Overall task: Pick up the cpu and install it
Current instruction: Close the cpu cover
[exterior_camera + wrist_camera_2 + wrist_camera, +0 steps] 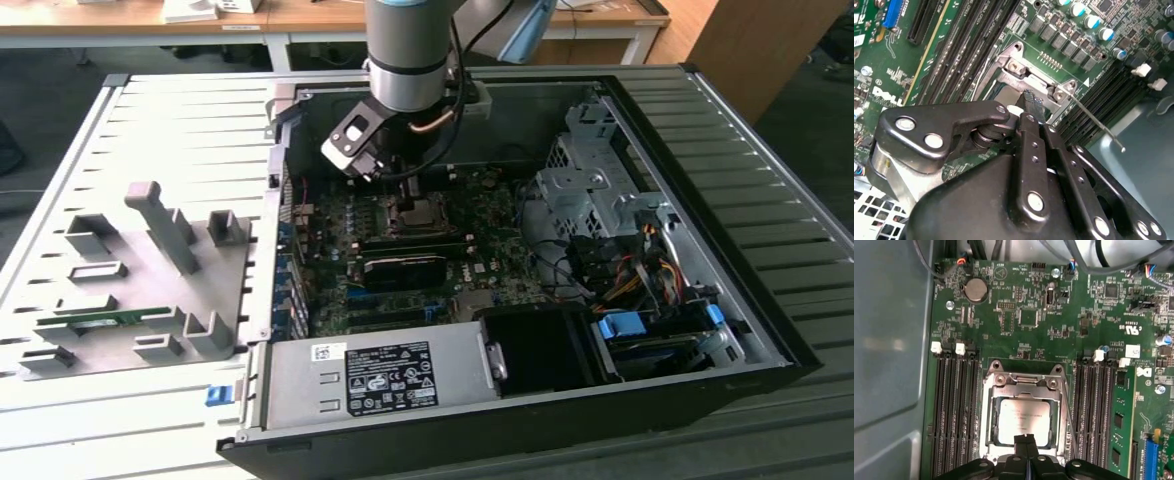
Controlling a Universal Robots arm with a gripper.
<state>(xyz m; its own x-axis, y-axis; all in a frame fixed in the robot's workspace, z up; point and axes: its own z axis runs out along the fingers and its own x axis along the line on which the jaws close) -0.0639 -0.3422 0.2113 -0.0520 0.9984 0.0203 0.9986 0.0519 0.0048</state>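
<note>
The cpu [1023,419] lies flat in the motherboard socket, its silver-grey top showing inside the metal socket frame [1024,382]. In the first wrist view my gripper [1026,440] hangs over the cpu's edge, its two black fingers pressed together with nothing visible between them. The second wrist view shows the same shut fingertips [1032,103] just off the socket frame [1019,64]. In the exterior view the gripper [400,186] reaches down into the open computer case, right above the socket [424,212].
Black memory slots [954,410] flank the socket, and a green memory stick [1116,415] sits in one. A thin socket lever [1094,120] sticks out sideways. A drive cage [594,190], cables and a power supply [387,375] crowd the case. A grey fixture plate [127,290] lies at the exterior view's left.
</note>
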